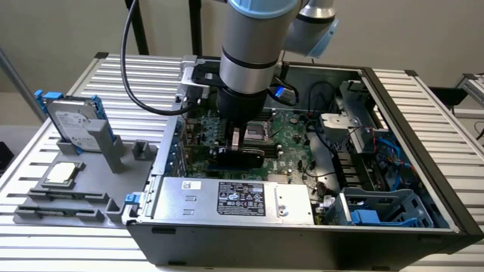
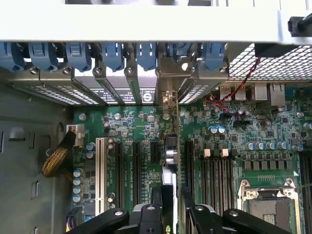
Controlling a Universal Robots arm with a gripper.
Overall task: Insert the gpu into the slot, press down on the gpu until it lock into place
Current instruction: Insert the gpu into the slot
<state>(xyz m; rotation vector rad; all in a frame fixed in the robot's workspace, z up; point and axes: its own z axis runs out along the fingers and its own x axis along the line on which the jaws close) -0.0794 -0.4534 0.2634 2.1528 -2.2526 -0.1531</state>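
My gripper reaches down into the open computer case and is shut on the gpu, a thin black card held upright low over the green motherboard. In the wrist view the gpu shows edge-on between my fingers. Its silver bracket stands against the case's rear wall, in line with one expansion opening. The blue slot lies hidden beneath the card. I cannot tell whether the card's edge is seated in it.
Black expansion slots and a white one flank the card, with memory slots and the CPU socket on its other side. Blue retainer clips line the rear wall. The power supply sits in front. A hard drive stands on the grey fixture.
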